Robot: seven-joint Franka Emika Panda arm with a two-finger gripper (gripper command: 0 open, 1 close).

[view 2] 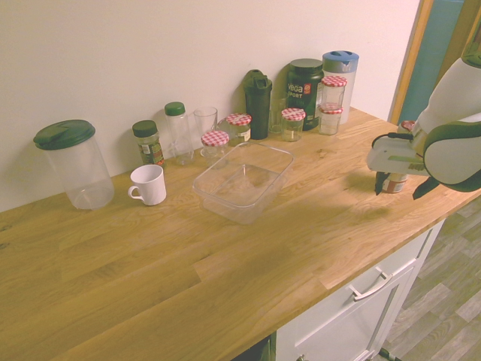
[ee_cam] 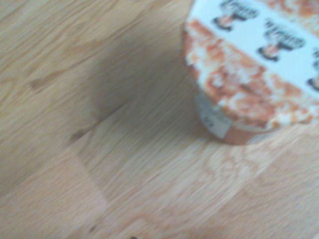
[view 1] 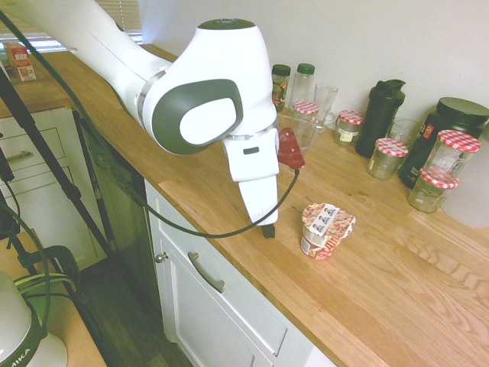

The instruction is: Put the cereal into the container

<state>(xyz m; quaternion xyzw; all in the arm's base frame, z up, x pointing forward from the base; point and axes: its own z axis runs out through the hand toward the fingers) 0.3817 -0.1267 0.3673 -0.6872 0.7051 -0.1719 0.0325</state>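
**Beside the cereal cup, fingers spread and empty**

Near the front edge of the wooden surface (view 1: 397, 260) the fingers (view 1: 268, 229) hang spread wide, with nothing between them. One dark fingertip shows just above the wood, close beside the cereal (view 1: 326, 230) but not touching it. In the second exterior view the two dark tips (view 2: 396, 184) stand well apart, with the cup partly hidden behind them.

The hand points steeply down, tipped a little off vertical, its white body rising to a bulky wrist joint. From there the arm (view 1: 92, 38) runs back along the surface toward the far corner. A small red block sits on the side of the hand.

The cereal stands upright on the wood, its crinkled lid with the white label facing up; the wrist view shows it from above, at one side of the picture, with bare wood grain filling the rest.

The container (view 2: 243, 180) lies well apart from the cup, further along the surface, open and with nothing in it. A white mug (view 2: 149, 184) stands beside it, and a large clear tub with a green lid (view 2: 74, 162) beyond that. Along the wall stand glass jars with red-checked lids (view 1: 392, 157), a drinking glass (view 1: 325, 101), green-capped bottles (view 1: 303, 82) and a dark shaker bottle (view 1: 382, 115). Nothing lies between the cup and the container.
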